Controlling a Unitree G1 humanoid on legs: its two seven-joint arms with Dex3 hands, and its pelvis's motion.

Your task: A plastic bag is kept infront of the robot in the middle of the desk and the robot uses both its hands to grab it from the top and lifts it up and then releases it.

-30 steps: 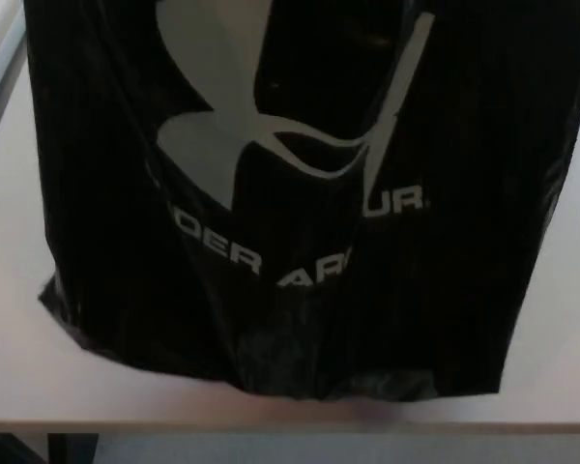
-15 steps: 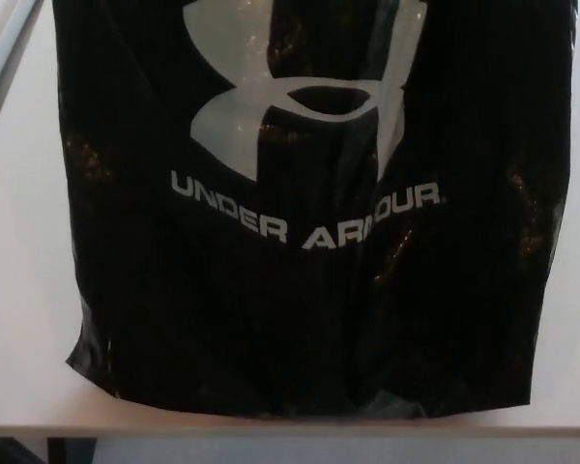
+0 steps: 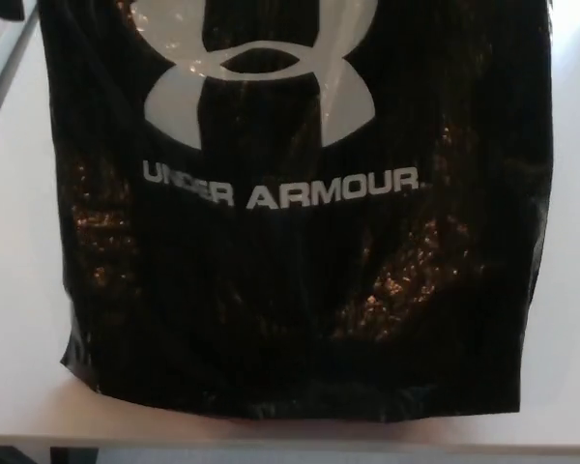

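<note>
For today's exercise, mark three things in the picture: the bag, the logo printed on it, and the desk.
bag [image 3: 300, 319]: head view, on its plain black lower front.
logo [image 3: 179, 101]: head view, on the white emblem's lower left arm.
desk [image 3: 14, 290]: head view, on the bare top left of the bag.

No part of the robot's body shows in the head view.

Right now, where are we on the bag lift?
The black plastic bag hangs stretched and fills the head view in front of the white desk, its logo and lettering pulled flat, which fits a bag grabbed and raised from the top. In hand: apparently the lift or hold, though neither hand is in view, so the grip itself is unconfirmed. I cannot tell whether its bottom edge is clear of the desk. Left: the release.
</note>
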